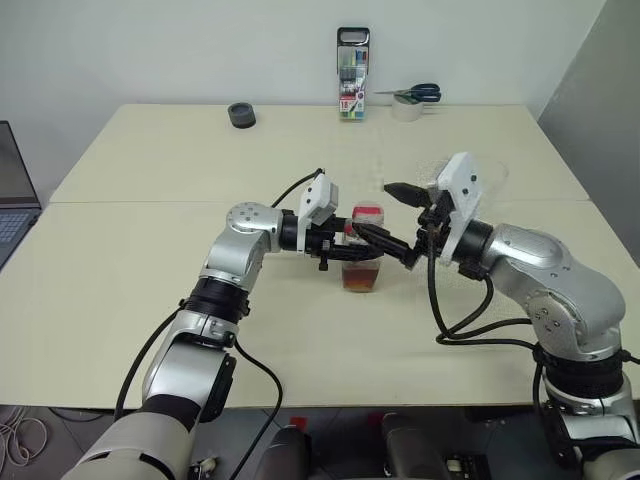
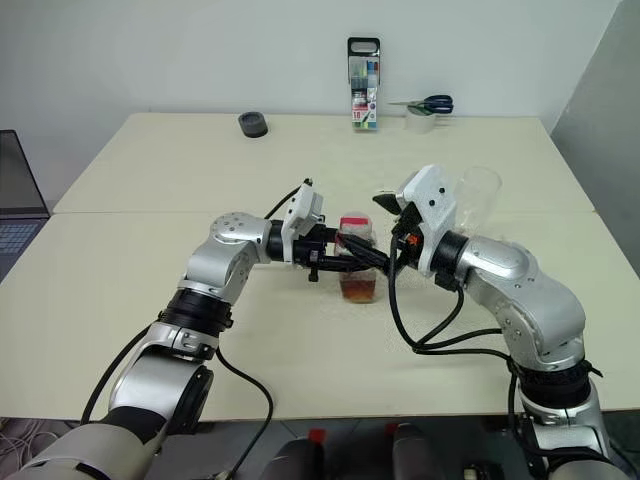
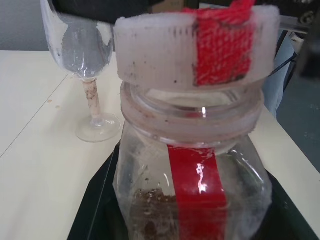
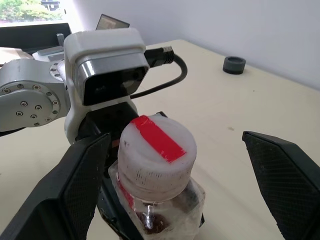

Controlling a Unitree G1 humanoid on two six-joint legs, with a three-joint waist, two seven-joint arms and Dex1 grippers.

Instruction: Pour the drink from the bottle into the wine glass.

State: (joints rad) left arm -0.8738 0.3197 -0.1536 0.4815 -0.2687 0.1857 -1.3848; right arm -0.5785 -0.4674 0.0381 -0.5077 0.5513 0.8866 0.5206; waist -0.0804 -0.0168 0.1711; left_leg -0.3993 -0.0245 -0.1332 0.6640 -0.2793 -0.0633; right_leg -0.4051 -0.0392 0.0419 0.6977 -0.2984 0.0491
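Left tool (image 2: 352, 256) clamped on bottle (image 1: 362, 262) | amber drink (image 1: 361, 279) low | right tool (image 4: 175, 190) apart

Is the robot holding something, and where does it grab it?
The left tool grips the bottle around its body, below the cap. The right tool, open around the cap, holds nothing.

Office, laptop (image 1: 12, 195), marker set (image 1: 352, 74), scissors (image 1: 412, 94), pale table (image 1: 150, 260)
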